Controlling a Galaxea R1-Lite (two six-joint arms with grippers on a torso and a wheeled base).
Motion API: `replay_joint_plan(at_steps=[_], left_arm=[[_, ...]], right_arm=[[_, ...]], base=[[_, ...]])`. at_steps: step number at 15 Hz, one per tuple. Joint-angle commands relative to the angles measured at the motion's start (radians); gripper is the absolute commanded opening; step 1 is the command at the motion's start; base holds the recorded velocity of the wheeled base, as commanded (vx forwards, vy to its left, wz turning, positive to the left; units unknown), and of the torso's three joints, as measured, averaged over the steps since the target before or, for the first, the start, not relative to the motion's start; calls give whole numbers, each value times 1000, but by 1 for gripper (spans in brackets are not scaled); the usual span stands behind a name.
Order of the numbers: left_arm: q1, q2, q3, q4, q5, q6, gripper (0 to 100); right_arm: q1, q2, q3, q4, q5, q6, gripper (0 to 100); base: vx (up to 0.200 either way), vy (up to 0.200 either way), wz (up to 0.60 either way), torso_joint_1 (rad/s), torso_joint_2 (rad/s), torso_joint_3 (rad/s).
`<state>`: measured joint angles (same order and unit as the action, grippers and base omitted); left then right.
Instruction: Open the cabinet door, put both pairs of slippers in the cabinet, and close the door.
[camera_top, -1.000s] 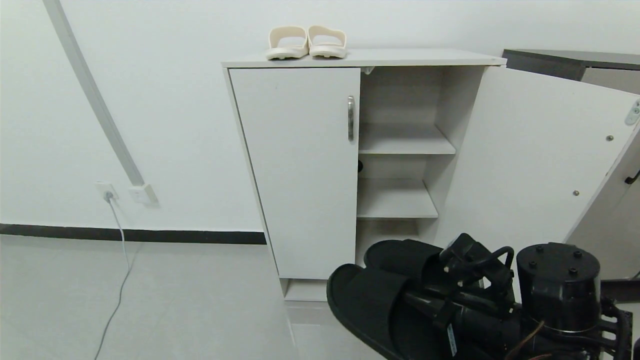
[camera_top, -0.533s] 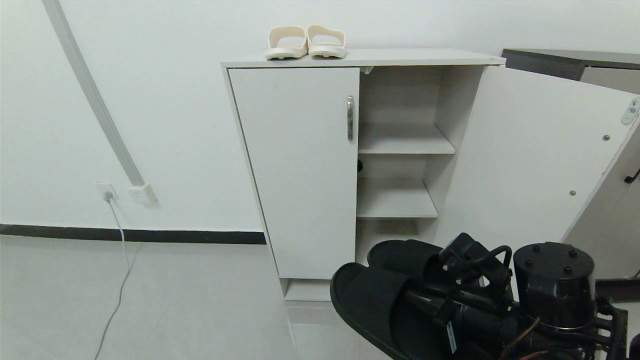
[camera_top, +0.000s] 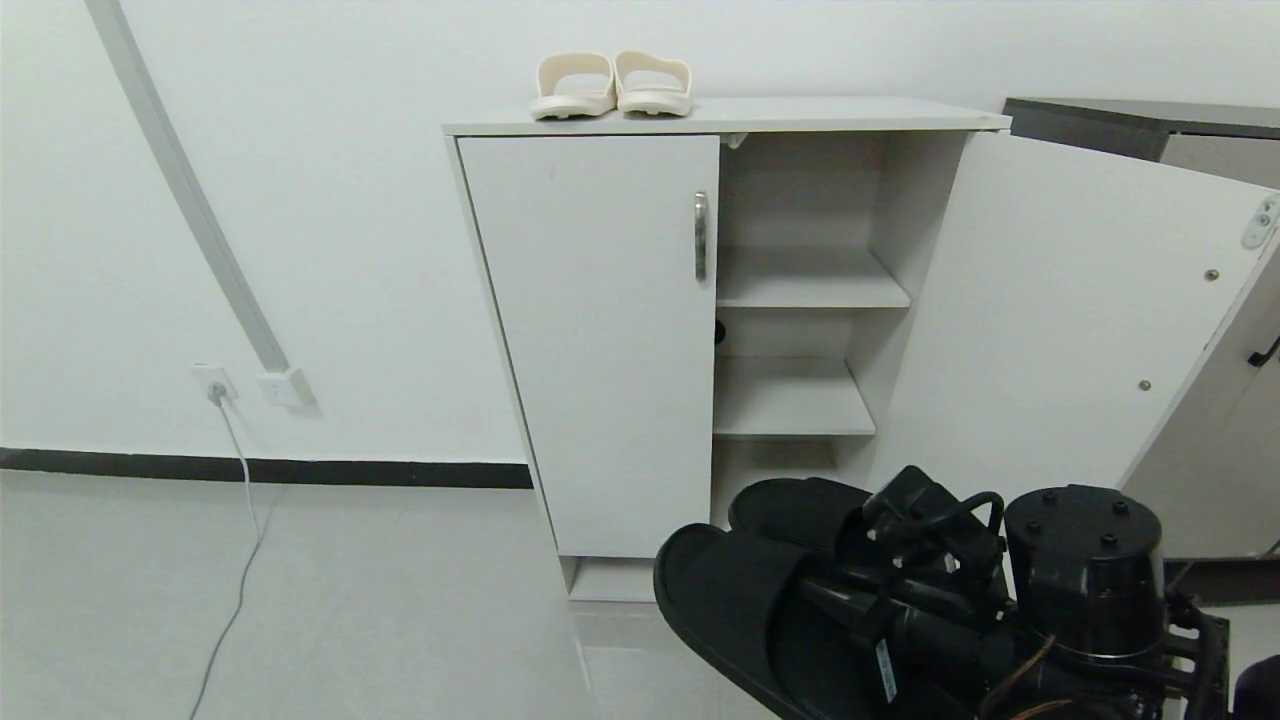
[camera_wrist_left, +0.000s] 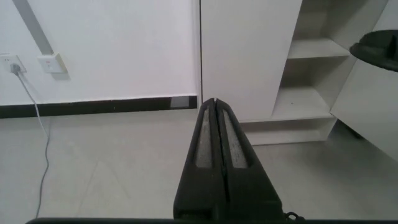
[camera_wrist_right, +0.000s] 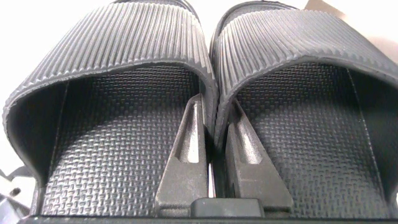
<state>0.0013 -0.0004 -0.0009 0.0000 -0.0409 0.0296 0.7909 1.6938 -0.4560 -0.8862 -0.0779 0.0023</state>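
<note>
Black pair in hand, cabinet standing open!
Nearest, at five o'clock, the right gripper (camera_wrist_right: 214, 112) is clamped almost closed on the touching inner straps of the black slippers (camera_top: 740, 600), low in front of the cabinet (camera_top: 860, 115). The left gripper (camera_wrist_left: 214, 106) hangs over the floor, fingers pressed together, carrying nothing. Beyond, the right door (camera_top: 1050, 330) stands wide at three o'clock, and the beige slippers (camera_top: 612, 85) sit on top at twelve.

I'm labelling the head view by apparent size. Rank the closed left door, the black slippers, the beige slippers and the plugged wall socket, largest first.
1. closed left door
2. black slippers, which look big partly because they are nearest the camera
3. beige slippers
4. plugged wall socket
</note>
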Motion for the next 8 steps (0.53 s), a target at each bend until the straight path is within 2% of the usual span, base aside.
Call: replay_joint_plan(at_steps=[1, 4, 7, 8], left_arm=[[0, 0, 1, 0, 1, -2, 0], [0, 0, 1, 0, 3, -7, 0], [0, 0, 1, 0, 9, -16, 0], [0, 0, 1, 0, 9, -16, 0]], right_arm=[[13, 46, -35, -2, -46, 5, 0], [73, 264, -214, -37, -253, 189, 0], [67, 445, -455, -48, -591, 208, 0], [59, 477, -498, -30, -668, 211, 0]], base=[[0, 0, 0, 0, 0, 0], [0, 0, 0, 0, 0, 0], [0, 0, 0, 0, 0, 0], [0, 0, 0, 0, 0, 0]])
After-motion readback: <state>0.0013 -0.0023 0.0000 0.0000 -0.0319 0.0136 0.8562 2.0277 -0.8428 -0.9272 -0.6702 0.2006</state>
